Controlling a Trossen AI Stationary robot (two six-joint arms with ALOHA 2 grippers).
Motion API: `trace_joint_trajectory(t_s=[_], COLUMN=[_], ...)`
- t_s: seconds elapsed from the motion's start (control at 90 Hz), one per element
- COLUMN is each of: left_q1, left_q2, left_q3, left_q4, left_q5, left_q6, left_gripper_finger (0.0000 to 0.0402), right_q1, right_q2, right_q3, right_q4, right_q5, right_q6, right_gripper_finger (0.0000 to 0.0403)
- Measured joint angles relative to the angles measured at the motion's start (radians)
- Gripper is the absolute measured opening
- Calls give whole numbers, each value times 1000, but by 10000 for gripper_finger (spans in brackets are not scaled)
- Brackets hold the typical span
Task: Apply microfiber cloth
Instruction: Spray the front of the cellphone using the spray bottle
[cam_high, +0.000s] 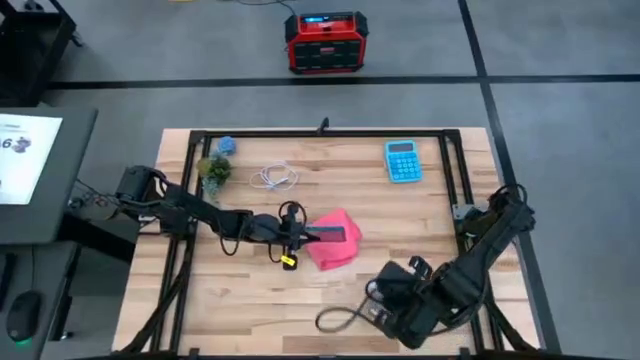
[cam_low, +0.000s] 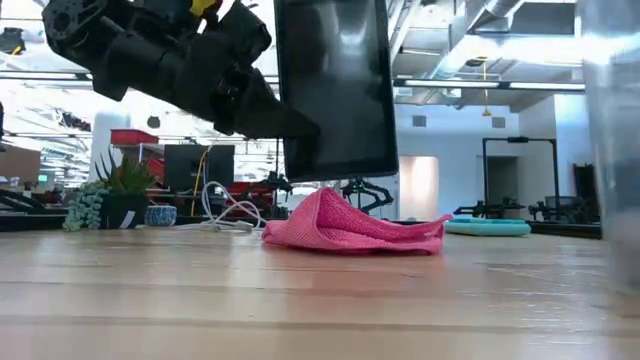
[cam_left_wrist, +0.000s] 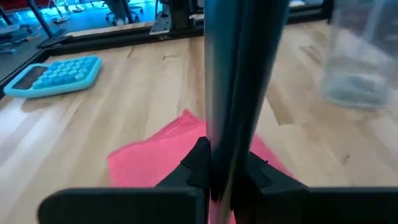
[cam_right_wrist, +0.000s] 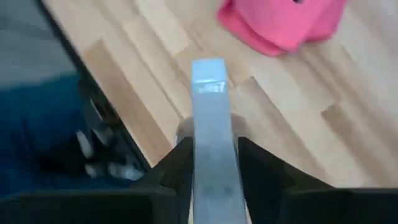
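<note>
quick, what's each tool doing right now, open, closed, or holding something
Left tool: closed on the dark phone, held above the pink microfiber cloth.
Right tool: closed on a clear plastic piece, near the table's front edge.

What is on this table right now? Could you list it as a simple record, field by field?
Left hand: shut on a dark flat phone, held upright on its edge over the cloth
Right hand: near the table's front edge, shut on a clear flat piece
Cloth: bright pink microfiber cloth, crumpled, mid-table
Far side: blue calculator, white coiled cable, small green plant
</note>
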Motion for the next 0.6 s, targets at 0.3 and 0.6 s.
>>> trace_joint_trajectory(t_s=[0.3,0.6], left_q1=[9,52], left_q2=[0,146], left_q3=[0,2], left_q4=[-26,163], left_q5=[-187,-49], left_q6=[10,-38], left_gripper_finger=[13,13], right_q1=[-8,-10], right_q2=[2,2], right_q3=[0,0], right_q4=[-127,-151], right_q5=[99,133], right_q6=[288,284], right_gripper_finger=[79,79])
